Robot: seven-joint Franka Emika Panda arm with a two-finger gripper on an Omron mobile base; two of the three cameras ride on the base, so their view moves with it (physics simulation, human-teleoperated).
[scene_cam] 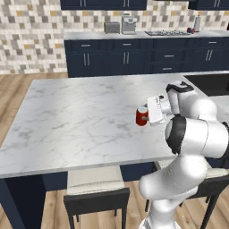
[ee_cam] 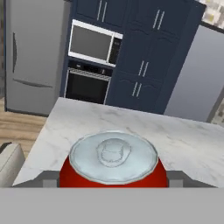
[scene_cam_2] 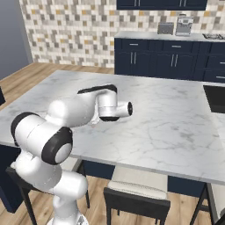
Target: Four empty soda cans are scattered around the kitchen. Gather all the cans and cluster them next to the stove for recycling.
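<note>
A red soda can (scene_cam: 141, 117) with a silver top (ee_cam: 113, 155) stands upright between my fingers over the right part of the marble island (scene_cam: 80, 116). My gripper (scene_cam: 146, 115) reaches in from the side and is shut on the can (ee_cam: 87, 175), with one fingertip (ee_cam: 47, 178) at each flank. The stove (scene_cam: 166, 33) lies on the far back counter. Small red and blue cans (scene_cam: 190, 31) stand just right of it, beside a tall white roll.
A dark sink (scene_cam: 209, 82) is set into the island's right end. A toaster (scene_cam: 112, 27) and a coffee machine (scene_cam: 129, 24) stand on the back counter. Stools (scene_cam: 96, 190) are tucked under the island's near edge. Ahead of the hand are a wall oven (ee_cam: 87, 85) and a fridge (ee_cam: 33, 57).
</note>
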